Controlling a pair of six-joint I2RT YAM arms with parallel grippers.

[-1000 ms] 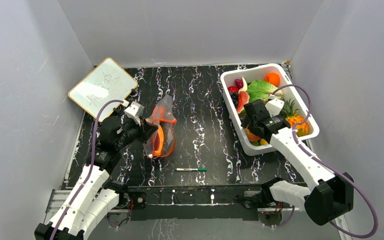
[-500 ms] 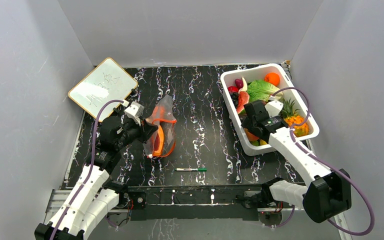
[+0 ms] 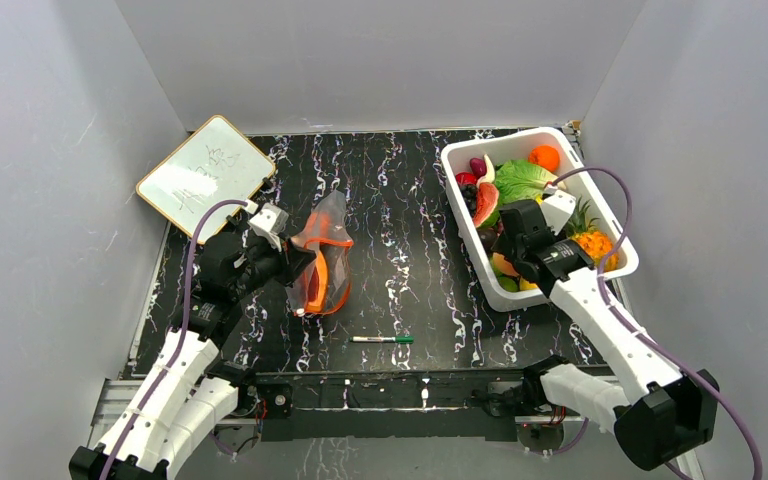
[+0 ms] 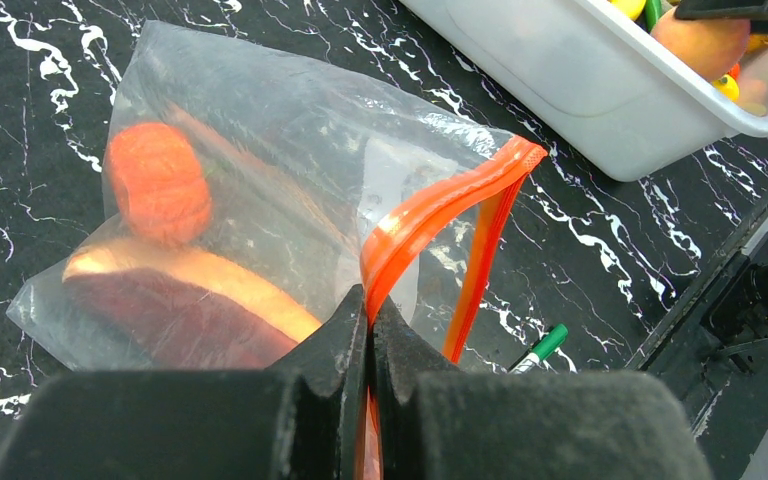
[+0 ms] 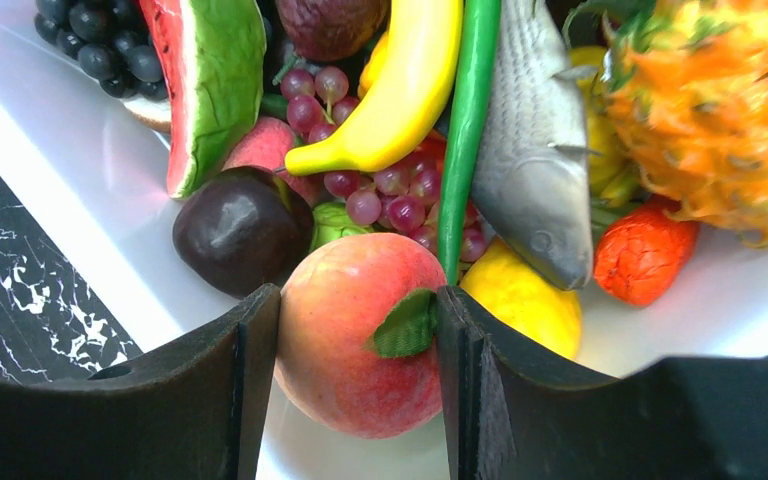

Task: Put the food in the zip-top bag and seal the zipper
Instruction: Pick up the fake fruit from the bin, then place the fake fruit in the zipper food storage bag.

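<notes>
One peach (image 5: 358,335), one bag (image 4: 260,150), one pen (image 3: 381,340)

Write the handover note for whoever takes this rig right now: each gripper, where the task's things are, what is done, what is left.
Left gripper: shut on the orange zipper, holding the zip-top bag with its mouth open.
Right gripper: shut on a peach, down inside the white tub among the other food.
Done: a round orange piece and a long orange piece lie in the bag.
Left: carry the peach to the bag mouth and drop it in, add any further food, then press the zipper shut along its length.
</notes>
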